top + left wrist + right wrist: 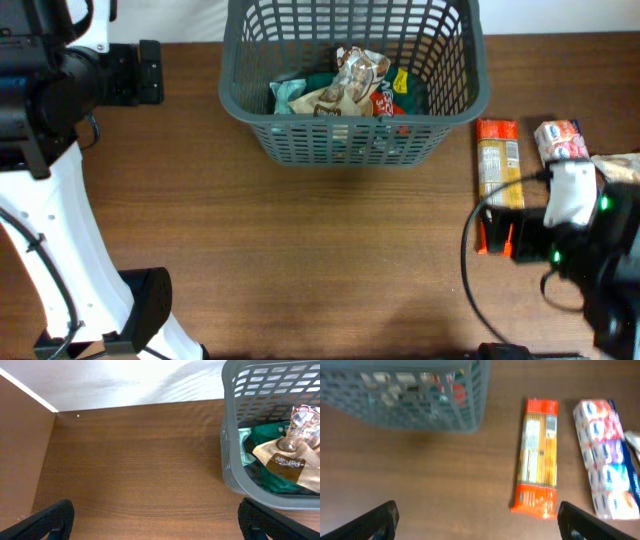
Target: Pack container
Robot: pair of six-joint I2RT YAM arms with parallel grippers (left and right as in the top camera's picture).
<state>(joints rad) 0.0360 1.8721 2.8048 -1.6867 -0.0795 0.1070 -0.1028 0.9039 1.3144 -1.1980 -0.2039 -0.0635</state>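
Note:
The dark grey lattice basket (232, 96) stands at the back middle of the table and holds several packets, among them a brown and white one (340, 95) and a teal one (290, 92). The basket also shows in the left wrist view (231, 462) and the right wrist view (420, 410). My left gripper (160, 525) (148, 72) is open and empty over bare table, left of the basket. My right gripper (482, 525) is open and empty, high over the table just short of the near end of an orange pasta packet (538, 457) (497, 160).
A white, blue and red packet (606, 457) (560, 140) lies right of the orange one. Another pale packet (622, 166) shows at the right edge. The white wall (125, 382) runs behind the table. The left arm's white base (60, 250) stands at the front left.

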